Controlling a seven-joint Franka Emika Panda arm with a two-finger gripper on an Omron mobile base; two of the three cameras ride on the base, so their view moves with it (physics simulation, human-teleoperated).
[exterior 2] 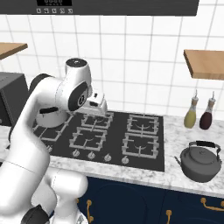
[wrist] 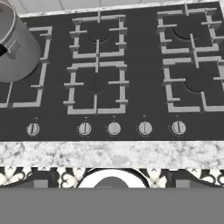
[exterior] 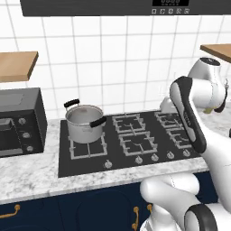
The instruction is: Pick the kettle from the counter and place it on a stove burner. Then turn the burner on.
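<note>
The kettle (exterior 2: 200, 164), squat and dark grey with a thin black arched handle, stands on the white marble counter (exterior 2: 192, 135) to the right of the black cooktop (exterior 2: 114, 135). My gripper (exterior 2: 97, 107) hangs above the middle of the cooktop, near its front edge, well left of the kettle, facing down. It holds nothing and touches nothing. In the hand view I look down on the burners (wrist: 96, 83) and the row of knobs (wrist: 113, 128) along the cooktop's front edge.
A steel pot (exterior: 85, 122) with two black side handles sits on the left burner. A dark oven (exterior: 18, 122) stands on the counter at far left. Two bottles (exterior 2: 199, 113) stand against the wall behind the kettle. Wooden shelves (exterior 2: 205, 63) hang on both sides.
</note>
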